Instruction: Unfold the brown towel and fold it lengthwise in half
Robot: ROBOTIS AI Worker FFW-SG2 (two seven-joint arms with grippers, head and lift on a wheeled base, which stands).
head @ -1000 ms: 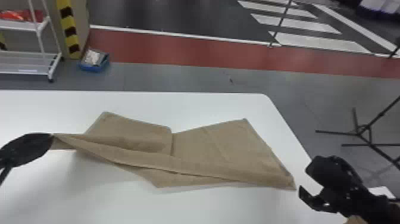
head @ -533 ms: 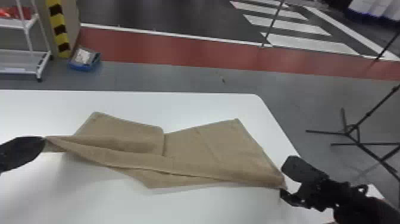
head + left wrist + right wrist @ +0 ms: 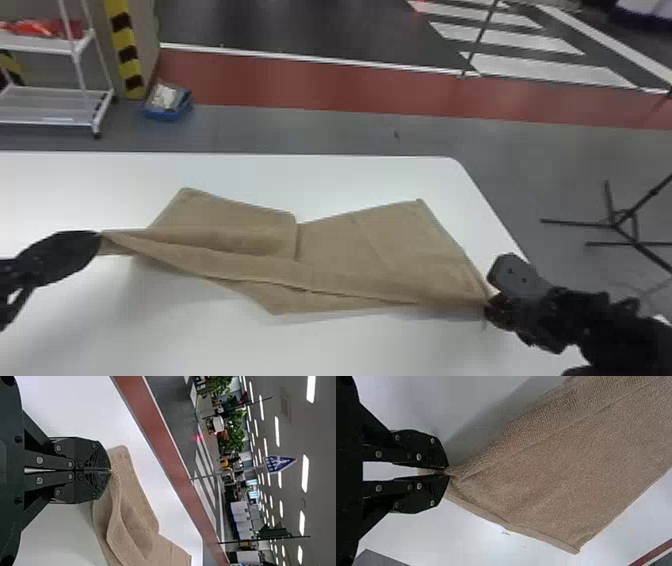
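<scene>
Brown towel, rumpled, mid-frame on the surface | our left gripper and right gripper pinch opposite ends, fingers clamped on cloth | unfolding, we judge; next calls for a taut, even lift

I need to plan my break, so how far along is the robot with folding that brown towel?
The brown towel looks mostly spread across the table, though creased and uneven. In hand: the left gripper and right gripper each pinch an end of it. Left: the lengthwise half fold doesn't look finished, as the two far corners still lie beyond the gripped edge.
</scene>
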